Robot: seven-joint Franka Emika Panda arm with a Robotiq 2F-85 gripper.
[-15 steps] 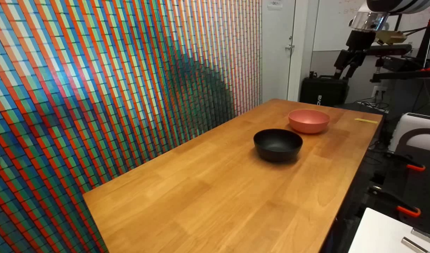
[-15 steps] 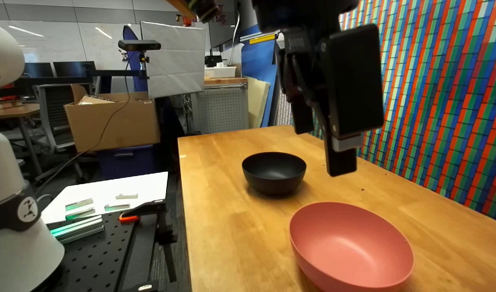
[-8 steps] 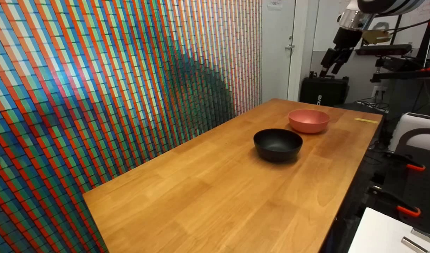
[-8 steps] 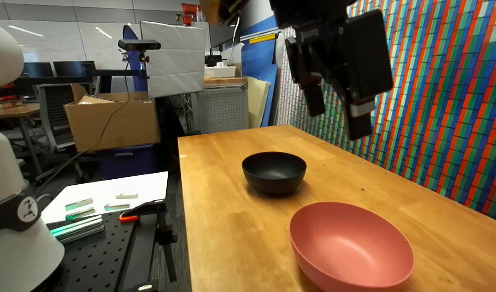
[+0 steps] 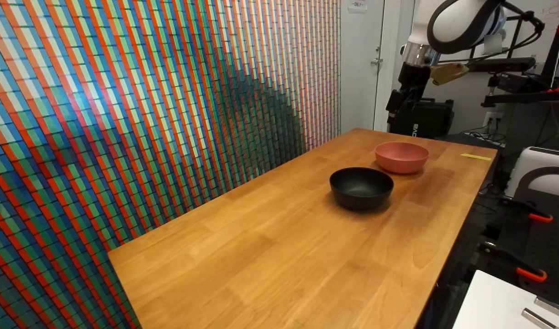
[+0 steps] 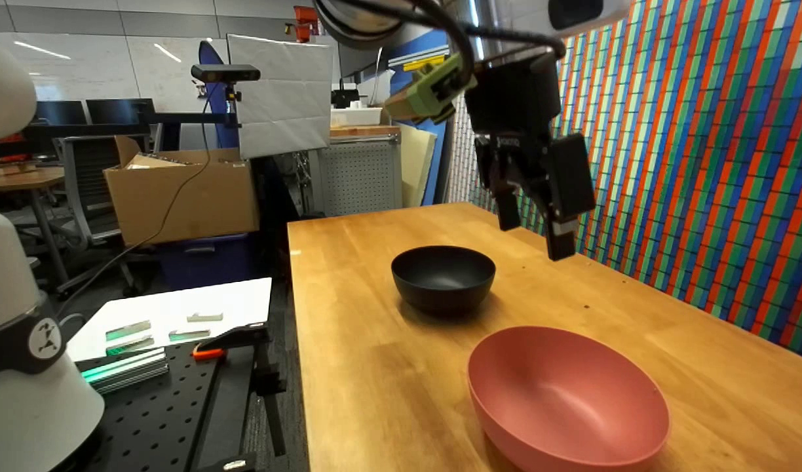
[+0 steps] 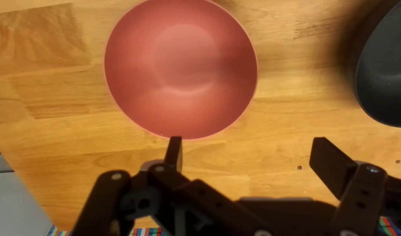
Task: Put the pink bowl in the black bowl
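The pink bowl [image 6: 565,400] sits upright on the wooden table; it also shows in an exterior view [image 5: 401,157] and in the wrist view [image 7: 184,65]. The black bowl [image 6: 443,278] sits upright and apart from it, also in an exterior view [image 5: 361,188] and at the right edge of the wrist view [image 7: 389,72], partly cut off. Both bowls look empty. My gripper [image 7: 248,144] is open with nothing between its fingers. It hangs above the table, near the pink bowl, also in both exterior views [image 6: 535,234] [image 5: 392,114].
The wooden table [image 5: 261,256] runs along the patterned wall [image 5: 147,91]. A yellow strip [image 5: 476,156] lies near its far edge. A white board [image 6: 178,314] and a robot base [image 6: 27,393] stand beside the table. A camera on a stand [image 6: 225,73] is behind.
My gripper first rose, then came lower, shifting left in an exterior view and further from the camera in another, where the wrist now shows. The bowls have not moved.
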